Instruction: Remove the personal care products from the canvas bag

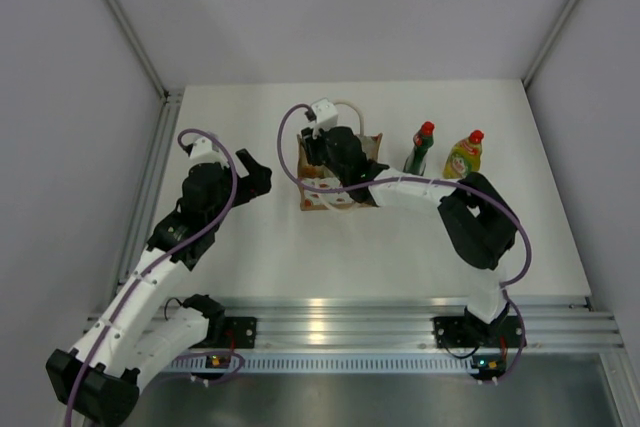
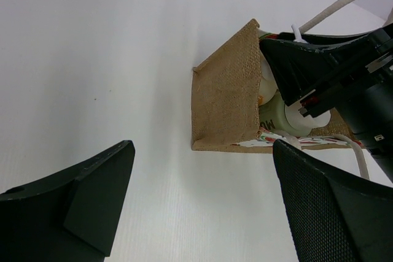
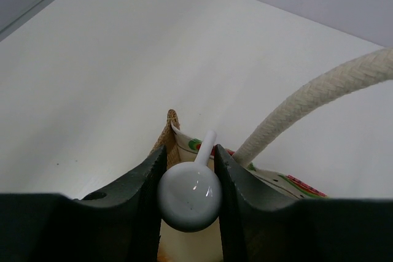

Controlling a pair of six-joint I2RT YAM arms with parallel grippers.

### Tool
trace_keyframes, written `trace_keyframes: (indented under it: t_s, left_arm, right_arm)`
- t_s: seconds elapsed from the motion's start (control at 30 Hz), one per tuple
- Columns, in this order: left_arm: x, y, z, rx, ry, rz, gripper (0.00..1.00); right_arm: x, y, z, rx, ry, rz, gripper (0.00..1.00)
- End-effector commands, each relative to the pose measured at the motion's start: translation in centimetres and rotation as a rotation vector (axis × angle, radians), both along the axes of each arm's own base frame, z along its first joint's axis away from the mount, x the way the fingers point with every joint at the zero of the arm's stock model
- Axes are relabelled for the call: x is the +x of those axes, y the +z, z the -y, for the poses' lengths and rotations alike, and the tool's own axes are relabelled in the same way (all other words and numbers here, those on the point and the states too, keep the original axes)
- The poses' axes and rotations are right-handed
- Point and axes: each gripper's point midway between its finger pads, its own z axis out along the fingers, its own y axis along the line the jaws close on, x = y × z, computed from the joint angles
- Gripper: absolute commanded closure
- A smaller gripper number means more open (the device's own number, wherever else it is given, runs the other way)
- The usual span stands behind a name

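The canvas bag (image 1: 314, 199) stands at mid-table, tan with a printed front panel (image 3: 277, 181). My right gripper (image 3: 190, 151) reaches down into it and is shut on the round white pump head (image 3: 189, 196) of the cream bottle (image 2: 287, 118), whose nozzle points away between the fingers. Two of the personal care products stand outside, to the right of the bag: a dark green bottle (image 1: 421, 147) and a yellow-green bottle (image 1: 464, 155), both red-capped. My left gripper (image 2: 204, 151) hovers open over bare table left of the bag (image 2: 224, 99), holding nothing.
A cream rope handle (image 3: 319, 93) arches beside the right fingers, and another loops in front of the bag (image 1: 347, 107). The right arm's forearm (image 1: 410, 190) lies across the table just in front of the two standing bottles. Walls close in the table (image 1: 260, 267) on both sides.
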Motion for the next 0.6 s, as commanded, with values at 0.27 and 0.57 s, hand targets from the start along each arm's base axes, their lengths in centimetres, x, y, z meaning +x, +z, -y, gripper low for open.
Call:
trace_keyframes:
  t_s: [0.27, 0.57]
  left_arm:
    - [0.5, 1.4, 0.1, -0.016, 0.003, 0.053, 0.02]
    - [0.5, 1.1, 0.4, -0.022, -0.007, 0.042, 0.02]
  right_arm:
    - [-0.8, 10.6, 0.0, 0.135, 0.011, 0.182, 1.00]
    - [-1.5, 16.1, 0.7, 0.104, 0.034, 0.235, 1.00]
